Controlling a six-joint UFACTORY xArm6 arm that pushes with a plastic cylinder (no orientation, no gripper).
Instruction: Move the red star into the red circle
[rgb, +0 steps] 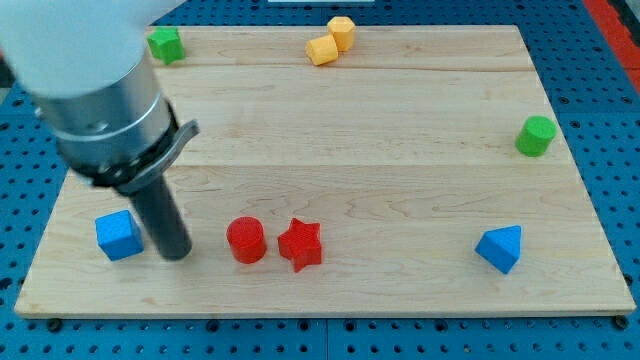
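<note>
The red star (300, 244) lies near the view's bottom, left of centre. The red circle block (246, 240) stands just to its left, with a narrow gap or light contact between them; I cannot tell which. My tip (177, 254) rests on the board to the left of the red circle, between it and a blue cube (119, 235). The tip touches neither block.
A blue triangular block (500, 248) lies at the bottom right. A green cylinder (536, 136) stands at the right edge. Two yellow blocks (331, 41) sit together at the top centre. A green block (165, 44) is at the top left. The wooden board (400, 150) lies on a blue pegboard.
</note>
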